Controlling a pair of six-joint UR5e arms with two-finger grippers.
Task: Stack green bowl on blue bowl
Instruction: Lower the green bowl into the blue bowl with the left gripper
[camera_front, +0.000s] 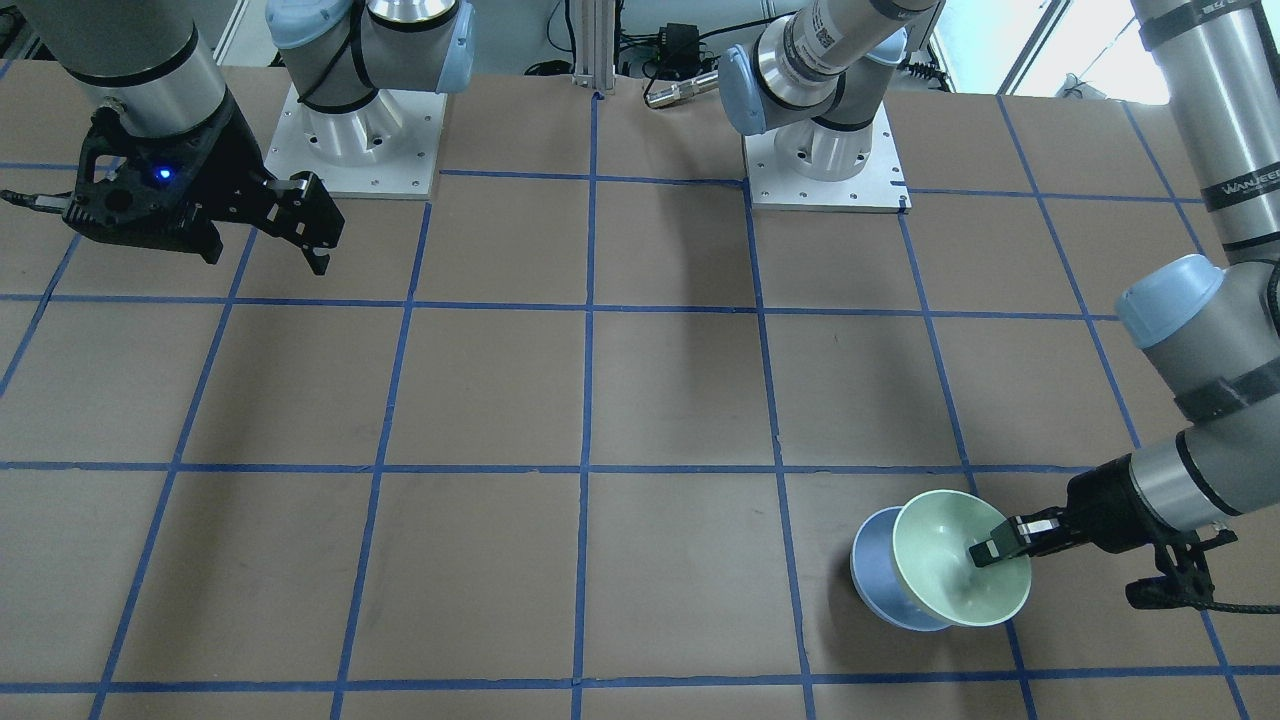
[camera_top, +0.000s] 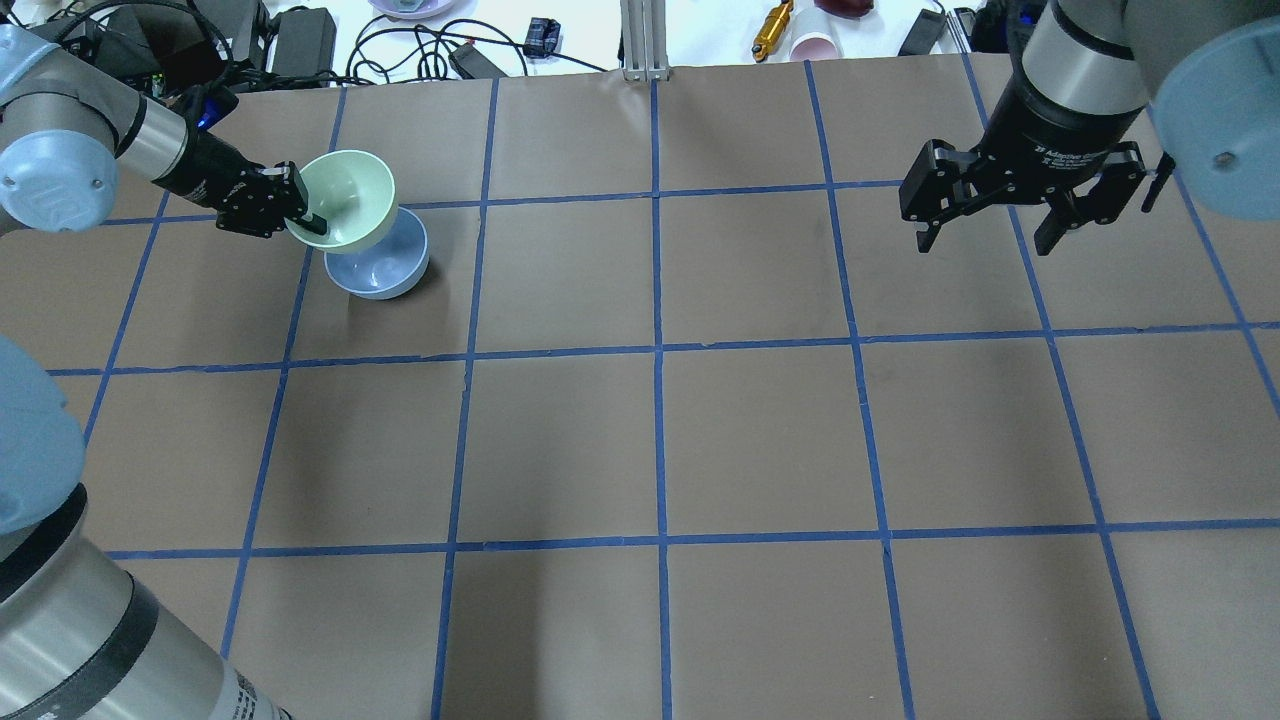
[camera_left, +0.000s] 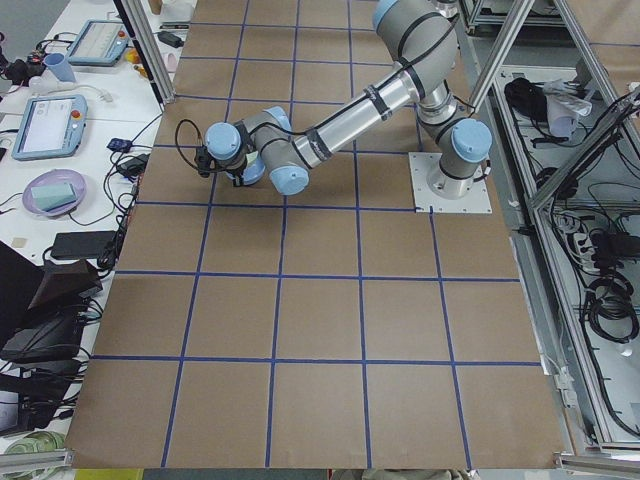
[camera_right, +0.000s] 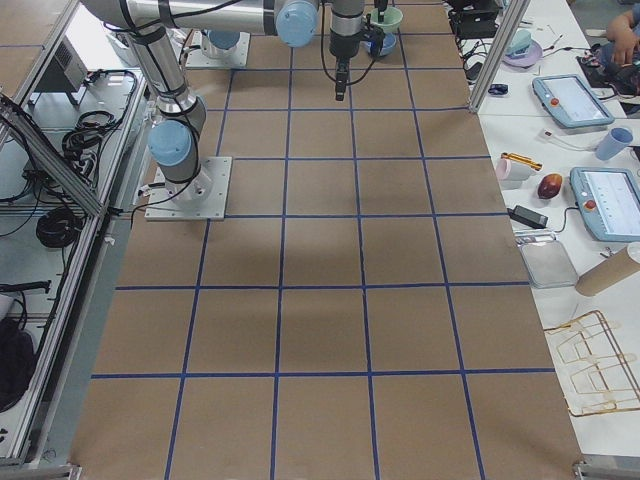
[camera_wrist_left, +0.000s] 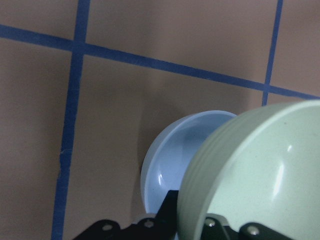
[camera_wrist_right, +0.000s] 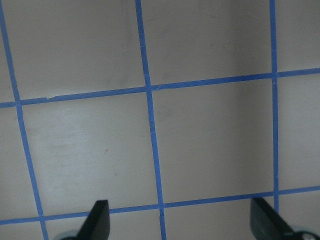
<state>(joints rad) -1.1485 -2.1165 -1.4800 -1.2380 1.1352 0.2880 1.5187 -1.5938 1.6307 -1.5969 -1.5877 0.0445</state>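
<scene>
The pale green bowl (camera_top: 348, 200) is held tilted by its rim in my left gripper (camera_top: 298, 218), one finger inside it. It hangs just above and partly over the blue bowl (camera_top: 378, 265), which sits on the table. In the front view the green bowl (camera_front: 955, 560) overlaps the blue bowl (camera_front: 878, 582), with my left gripper (camera_front: 993, 547) on its rim. In the left wrist view the green bowl (camera_wrist_left: 260, 175) fills the lower right, over the blue bowl (camera_wrist_left: 172, 160). My right gripper (camera_top: 995, 215) is open and empty, far off above the table.
The brown table top (camera_top: 660, 440) is marked with a blue tape grid. Cables, chargers and small items (camera_top: 300, 30) lie beyond its far edge. The arm bases (camera_front: 355, 140) stand at the robot's side of the table.
</scene>
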